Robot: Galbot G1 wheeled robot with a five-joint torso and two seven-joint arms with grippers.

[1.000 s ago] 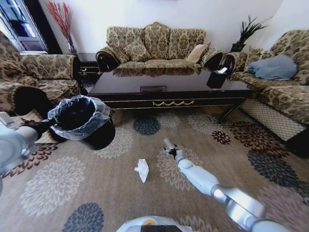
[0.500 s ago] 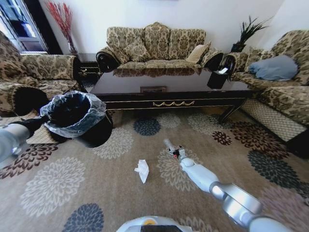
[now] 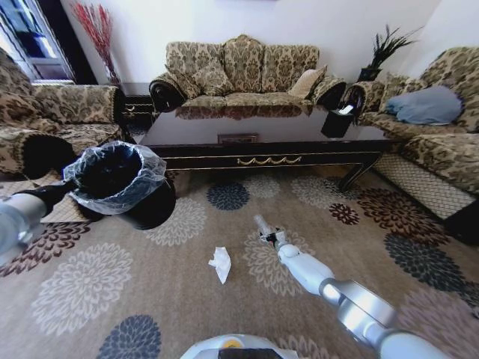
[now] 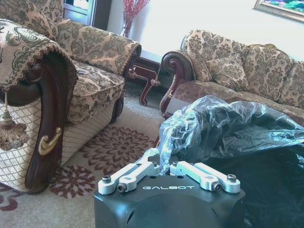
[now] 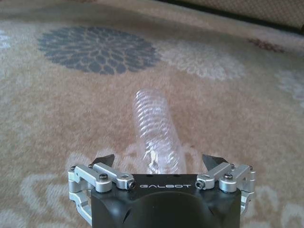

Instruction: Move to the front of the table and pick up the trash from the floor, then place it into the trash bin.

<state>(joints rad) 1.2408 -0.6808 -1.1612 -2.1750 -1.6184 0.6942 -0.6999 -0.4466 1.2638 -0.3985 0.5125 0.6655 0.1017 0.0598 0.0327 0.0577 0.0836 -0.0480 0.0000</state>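
The right gripper [image 5: 160, 166] sits low over the carpet [image 3: 359, 247] with its jaws spread wide, one tip on each side of a small clear ribbed bottle [image 5: 156, 130] that lies lengthways between them; nothing is clamped yet. From where I stand, the bottle [image 3: 262, 225] lies on the floor in front of the table [image 3: 262, 146], closer to the middle of its front edge than to either corner. A crumpled white tissue [image 3: 220, 263] lies just beside the arm, nearer the robot. The left gripper [image 4: 167, 170] is pinched tight on the plastic liner at the rim of the trash bin [image 3: 120, 179], holding it raised off to the left. This looks like the grasping step: the next move should need the jaws closing squarely on the bottle, which may roll or slip.
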